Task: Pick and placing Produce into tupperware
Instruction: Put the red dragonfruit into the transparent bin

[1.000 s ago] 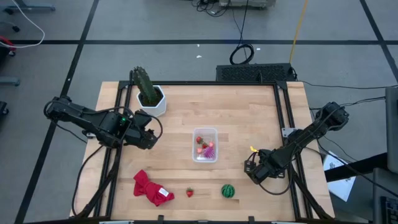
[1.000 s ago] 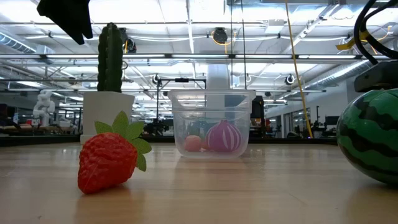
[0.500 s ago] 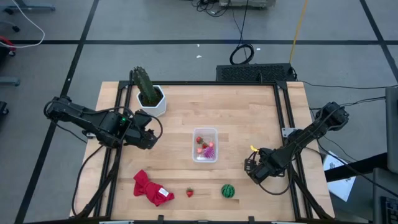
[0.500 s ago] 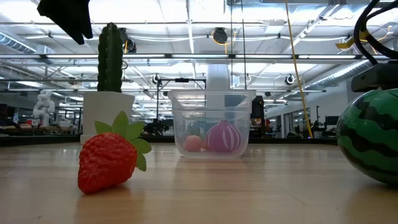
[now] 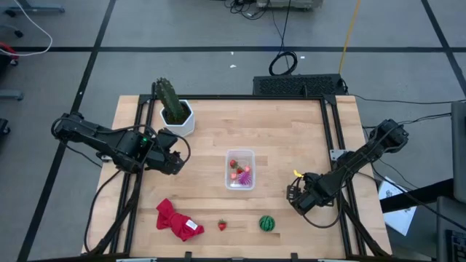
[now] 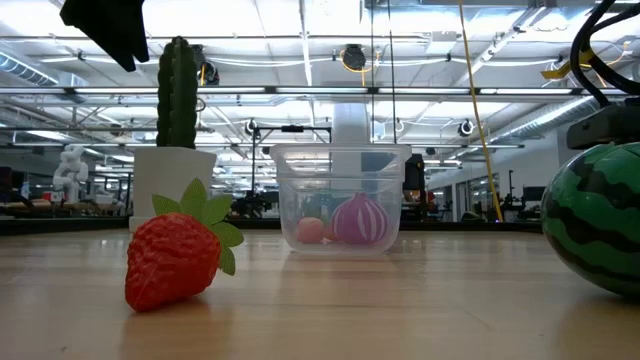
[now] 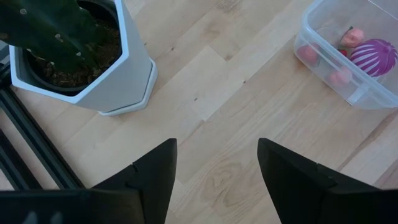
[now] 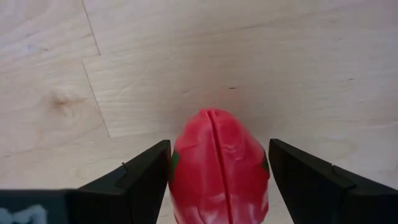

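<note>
- As seen from above: clear tub [image 5: 240, 169] mid-table holding red pieces and a purple striped ball [image 5: 246, 175]; cactus pot [image 5: 177, 116] at the far left corner; red cloth [image 5: 175, 220], strawberry [image 5: 222, 225] and watermelon ball [image 5: 268, 223] along the near edge, apart from one another. Left gripper [image 5: 173, 161] beside the pot; right gripper [image 5: 293, 195] low, right of the tub. Nothing shifted from half a second ago.
- At table height: strawberry [image 6: 177, 251] lying near the camera, leaves up and rightward; watermelon ball [image 6: 596, 220] at the right edge; tub [image 6: 341, 198] behind.
- Left wrist: fingers [image 7: 152, 177] spread wide, holding nothing, over bare wood between pot [image 7: 93, 68] and tub [image 7: 348, 53].
- Right wrist: fingers [image 8: 138, 180] on both sides of a red pepper-like piece [image 8: 217, 167], long axis running along the fingers; contact impossible to tell.
</note>
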